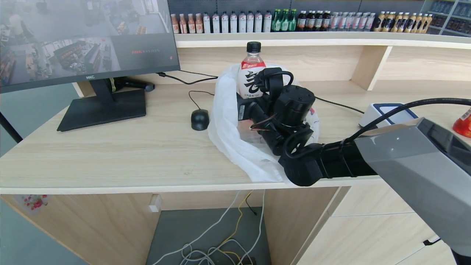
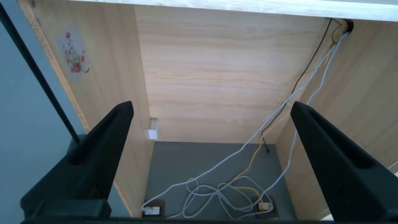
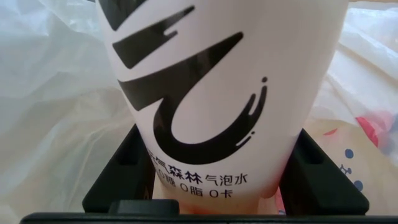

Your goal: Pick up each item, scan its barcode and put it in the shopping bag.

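Find the right gripper (image 1: 250,106) clenched on the lower body of a clear plastic drink bottle with white printed label, red band and black cap (image 1: 251,70), black fingers (image 3: 121,168) pressed to either side of the label. Place the bottle inside the mouth of the crumpled white thin-plastic shopping bag (image 1: 226,136) on the pale wooden counter (image 1: 110,154), base sunk below the bag's rim; cannot tell whether resting or hanging. Read it as upright: long axis vertical, cap up, label front turned toward the robot. Make out a pink-printed packet (image 3: 357,146) just beside it in the bag, likely one item already packed. Judge this bottle at the bagging step, release not yet made. Spot an orange-red item with a barcode tag (image 1: 463,125) at the counter's right edge, beyond the white box scanner (image 1: 382,112), apparently left to scan and bag. Find the left gripper (image 2: 211,162) spread wide, holding nothing, low before the counter's front, facing loose cables (image 2: 217,193).
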